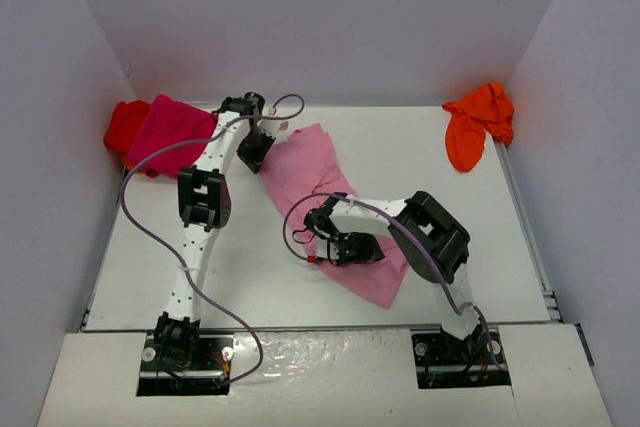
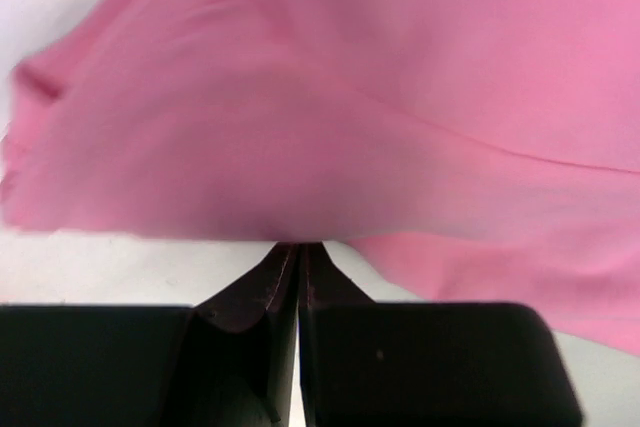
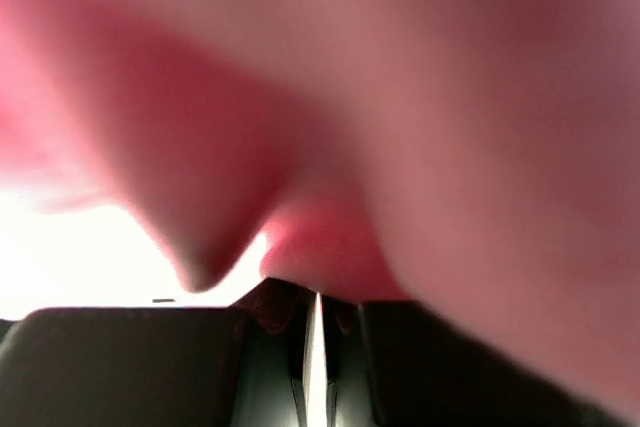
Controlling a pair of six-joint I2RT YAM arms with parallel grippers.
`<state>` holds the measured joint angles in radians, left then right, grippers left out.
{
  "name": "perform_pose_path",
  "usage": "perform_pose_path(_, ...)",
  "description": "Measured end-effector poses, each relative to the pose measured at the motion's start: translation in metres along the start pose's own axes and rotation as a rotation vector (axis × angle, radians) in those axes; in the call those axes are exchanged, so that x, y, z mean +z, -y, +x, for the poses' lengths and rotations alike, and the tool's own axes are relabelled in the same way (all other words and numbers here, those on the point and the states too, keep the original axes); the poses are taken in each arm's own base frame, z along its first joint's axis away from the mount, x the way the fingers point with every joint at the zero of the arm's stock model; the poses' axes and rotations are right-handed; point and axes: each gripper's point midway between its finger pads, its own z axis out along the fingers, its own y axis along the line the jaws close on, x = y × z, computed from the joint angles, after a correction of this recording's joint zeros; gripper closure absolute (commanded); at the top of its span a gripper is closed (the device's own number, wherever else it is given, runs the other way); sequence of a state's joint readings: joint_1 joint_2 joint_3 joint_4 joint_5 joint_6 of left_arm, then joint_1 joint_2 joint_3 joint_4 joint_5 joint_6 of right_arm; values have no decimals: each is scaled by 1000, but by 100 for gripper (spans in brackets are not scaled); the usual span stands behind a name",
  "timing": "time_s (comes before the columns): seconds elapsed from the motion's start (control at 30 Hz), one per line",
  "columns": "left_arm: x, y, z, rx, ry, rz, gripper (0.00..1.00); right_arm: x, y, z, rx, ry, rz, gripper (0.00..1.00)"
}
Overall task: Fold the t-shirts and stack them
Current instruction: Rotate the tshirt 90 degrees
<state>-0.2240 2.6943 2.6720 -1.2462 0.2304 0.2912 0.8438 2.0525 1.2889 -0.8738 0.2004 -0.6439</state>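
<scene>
1. The white counter (image 1: 420, 147) sits between pale walls, with the two arms bolted at its near edge.
2. The light pink t-shirt (image 1: 310, 162) lies rumpled across the middle of the counter. It runs on a slant from the far left-centre down toward the near right, and it fills most of both wrist views (image 2: 350, 97) (image 3: 450, 97).
3. The magenta t-shirt (image 1: 175, 132) lies in the far left corner, a flat, roughly square shape.
4. The orange t-shirt (image 1: 478, 125) is crumpled in the far right corner against the wall, well apart from the others.
5. The red t-shirt (image 1: 125, 127) is bunched against the left wall, partly under the magenta one.
6. The left pincer (image 1: 255, 152) is at the far left end of the light pink t-shirt. In its wrist view (image 2: 298, 247) the jaws are pressed together with the cloth edge nipped at the tips.
7. The right pincer (image 1: 360, 250) is over the near part of the same shirt. Its jaws (image 3: 315, 297) are together on a bunched fold of pink cloth.
</scene>
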Motion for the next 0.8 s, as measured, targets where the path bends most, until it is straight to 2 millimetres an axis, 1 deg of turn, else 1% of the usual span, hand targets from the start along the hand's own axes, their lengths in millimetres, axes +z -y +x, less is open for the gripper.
perform_pose_path(0.07,-3,-10,7,-34,3,-12,100,-5,-16,-8,-41,11,0,100)
perform_pose_path(0.13,-7,-20,16,-65,15,-16,100,-11,-26,-16,-62,42,3,100)
perform_pose_path(0.2,-9,-28,24,-88,15,-16,100,-19,-26,-24,-53,93,18,100)
perform_pose_path(0.23,-11,-31,27,-98,21,-17,100,-26,-22,-24,-37,120,38,100)
perform_pose_path(0.3,-15,-39,33,-114,25,-25,100,-49,-6,-22,14,194,93,100)
perform_pose_path(0.33,-16,-42,35,-121,25,-28,100,-66,7,-19,52,246,134,100)
perform_pose_path(0.4,-22,-43,37,-126,29,-28,100,-110,43,-8,161,377,236,100)
perform_pose_path(0.47,-32,-39,36,-120,45,-22,100,-152,81,18,290,487,357,100)
perform_pose_path(0.5,-39,-36,33,-114,56,-16,100,-168,97,35,352,521,412,100)
perform_pose_path(0.57,-55,-29,26,-91,92,-6,100,-181,113,71,449,526,477,100)
perform_pose_path(0.63,-71,-20,19,-60,122,-4,100,-172,117,92,491,484,488,100)
perform_pose_path(0.67,-78,-14,17,-39,130,1,100,-160,115,95,489,449,472,100)
perform_pose_path(0.73,-85,1,15,0,130,22,100,-130,108,90,460,374,412,100)
perform_pose_path(0.8,-86,17,15,51,111,52,100,-98,101,85,431,296,342,100)
